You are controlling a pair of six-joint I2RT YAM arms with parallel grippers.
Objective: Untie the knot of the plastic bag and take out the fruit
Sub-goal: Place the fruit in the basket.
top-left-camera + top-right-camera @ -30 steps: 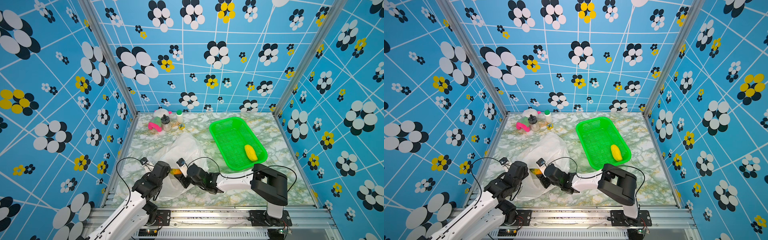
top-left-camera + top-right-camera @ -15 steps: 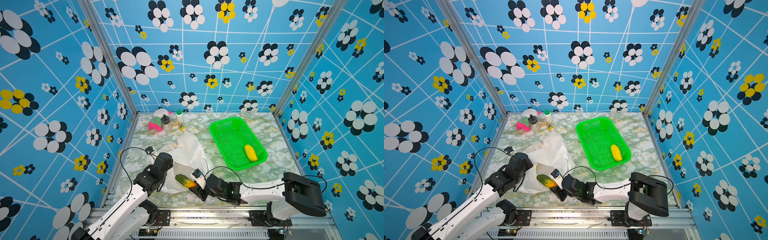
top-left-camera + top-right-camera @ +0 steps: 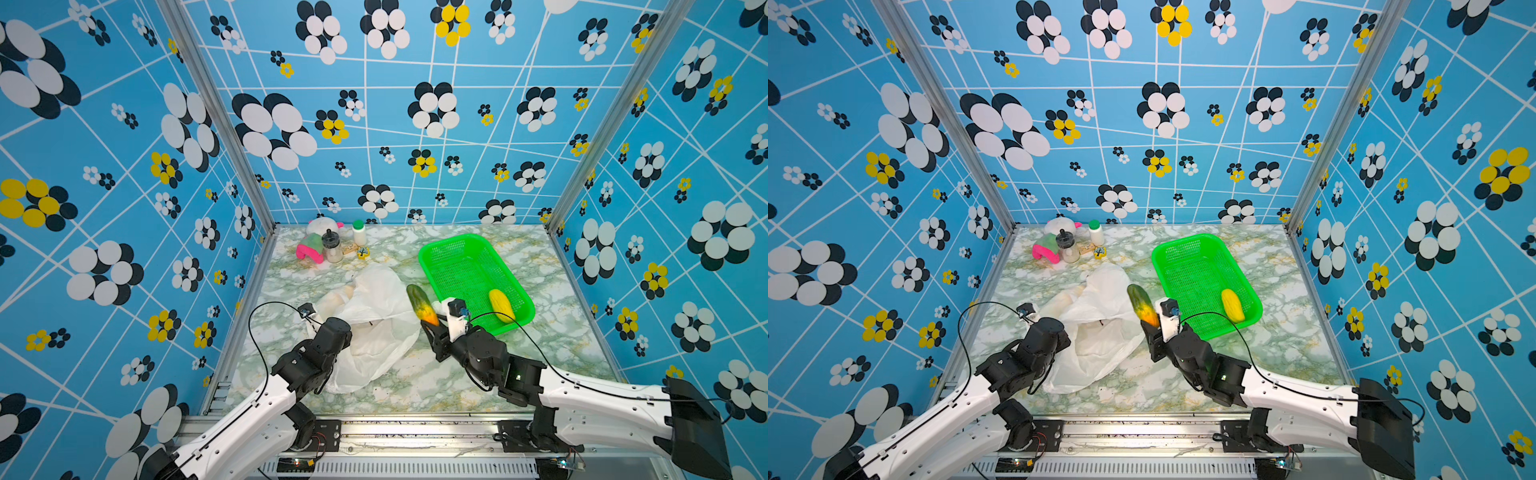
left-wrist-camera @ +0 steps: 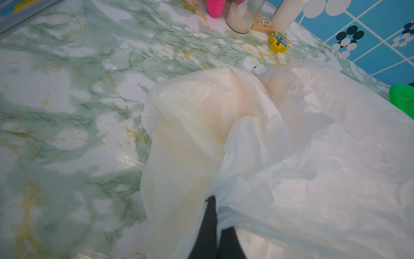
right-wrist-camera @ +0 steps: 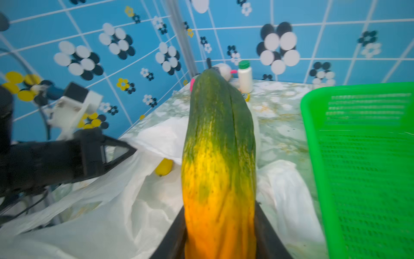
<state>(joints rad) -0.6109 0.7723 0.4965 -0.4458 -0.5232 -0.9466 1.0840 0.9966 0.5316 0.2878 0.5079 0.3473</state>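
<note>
Right wrist, right tool (image 5: 220, 224) clamping fruit (image 5: 217, 145), basket rim (image 5: 312, 145) near

Both arms extended forward, wrists low: left claw (image 4: 216, 215) pinched fully shut on the plastic bag (image 4: 291, 157); right claw (image 3: 433, 328) nearly level, jaws clamping the fruit (image 5: 219, 157) at its orange end.

Three fruits in sight: one green-and-orange fruit (image 3: 422, 305), one yellow fruit (image 3: 502, 305) in the one green basket (image 3: 465, 270), one small yellow fruit (image 5: 164, 167) in the one plastic bag (image 3: 374, 316). Far left: two plush toys (image 3: 323, 225) (image 3: 309, 248), one jar (image 3: 331, 249), one bottle (image 3: 359, 233), two little blocks (image 3: 363, 252) (image 3: 348, 249).
</note>
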